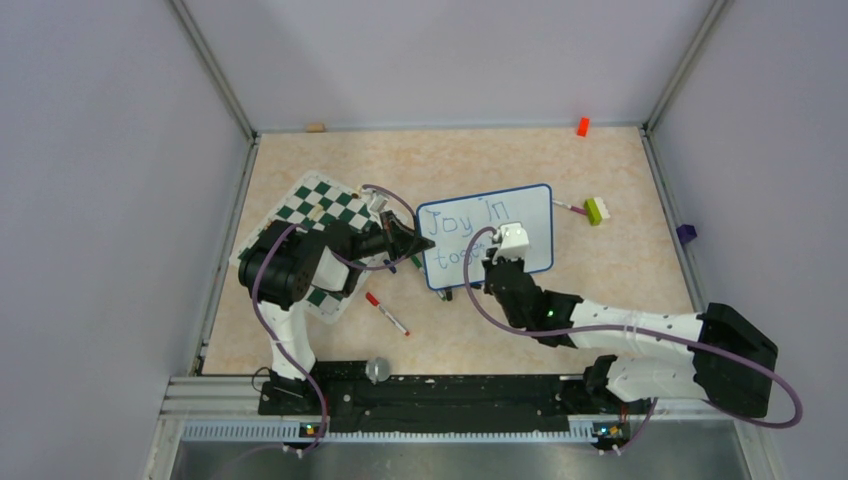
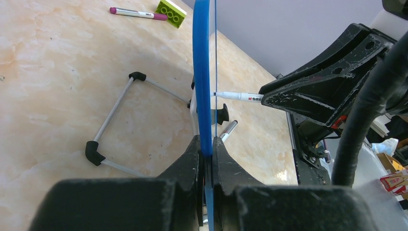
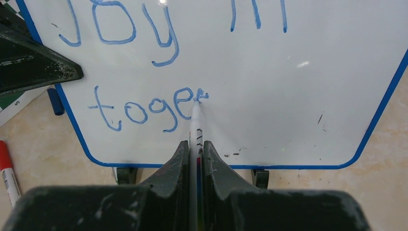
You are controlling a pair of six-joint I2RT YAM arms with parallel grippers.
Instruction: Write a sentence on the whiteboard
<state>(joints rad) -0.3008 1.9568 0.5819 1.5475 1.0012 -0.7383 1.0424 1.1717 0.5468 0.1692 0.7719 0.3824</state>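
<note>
On the tan table (image 1: 610,290), our left gripper (image 2: 206,150) clamps the whiteboard (image 3: 298,101), our right gripper (image 3: 195,150) pinches the marker (image 3: 195,126), and the sentence (image 3: 159,107) stops unfinished at "toge".

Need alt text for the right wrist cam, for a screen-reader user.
The right gripper holds a marker with its tip on a blue-framed whiteboard, partway through the second line of blue handwriting: "Joy in" above, "toge" and a started letter below. The left gripper is at the board's left edge, and a red marker lies at lower left.

Top camera looks down from behind the arms; the right wrist camera closely shows the whiteboard's writing, the left only its edge.
</note>
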